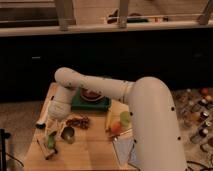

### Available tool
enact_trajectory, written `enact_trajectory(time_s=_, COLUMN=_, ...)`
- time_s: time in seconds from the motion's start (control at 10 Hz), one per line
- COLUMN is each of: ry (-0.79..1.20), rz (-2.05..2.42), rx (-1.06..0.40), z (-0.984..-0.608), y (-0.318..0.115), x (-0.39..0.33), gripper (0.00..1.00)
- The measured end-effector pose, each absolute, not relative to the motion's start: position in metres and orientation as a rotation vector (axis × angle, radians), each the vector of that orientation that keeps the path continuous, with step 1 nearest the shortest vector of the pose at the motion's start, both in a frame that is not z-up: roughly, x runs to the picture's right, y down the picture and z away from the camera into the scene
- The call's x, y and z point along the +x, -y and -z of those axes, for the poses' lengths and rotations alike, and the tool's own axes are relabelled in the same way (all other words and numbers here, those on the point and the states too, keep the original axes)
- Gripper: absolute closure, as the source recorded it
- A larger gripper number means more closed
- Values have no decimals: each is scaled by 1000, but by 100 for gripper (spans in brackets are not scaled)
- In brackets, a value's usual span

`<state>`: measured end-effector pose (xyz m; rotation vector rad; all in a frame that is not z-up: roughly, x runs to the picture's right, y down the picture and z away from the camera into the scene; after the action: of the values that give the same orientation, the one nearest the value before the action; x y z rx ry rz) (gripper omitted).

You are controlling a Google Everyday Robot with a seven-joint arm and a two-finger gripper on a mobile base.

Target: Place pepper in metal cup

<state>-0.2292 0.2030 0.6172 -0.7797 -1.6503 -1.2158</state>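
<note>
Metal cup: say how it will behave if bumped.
The metal cup looks small and shiny, so it is probably light and slippery to grip. Standing upright on the smooth tabletop, it may slide or tip if knocked. The gripper is close beside it, by the pepper.

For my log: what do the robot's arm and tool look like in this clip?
The arm is smooth, glossy white: thick rounded tube segments with bulbous joints, widening into a bulky white shell at right. Small black dots mark the segments; no cables or sleeves show. The tool, over the wooden table's left part beside the metal cup, is pale and narrower than the arm above it.
</note>
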Motion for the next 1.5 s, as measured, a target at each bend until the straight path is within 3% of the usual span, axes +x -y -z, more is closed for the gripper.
enact_trajectory(time_s=1.5, ry=1709, rz=1070, rx=-865, z=-653, y=-191, x=-197, gripper=87)
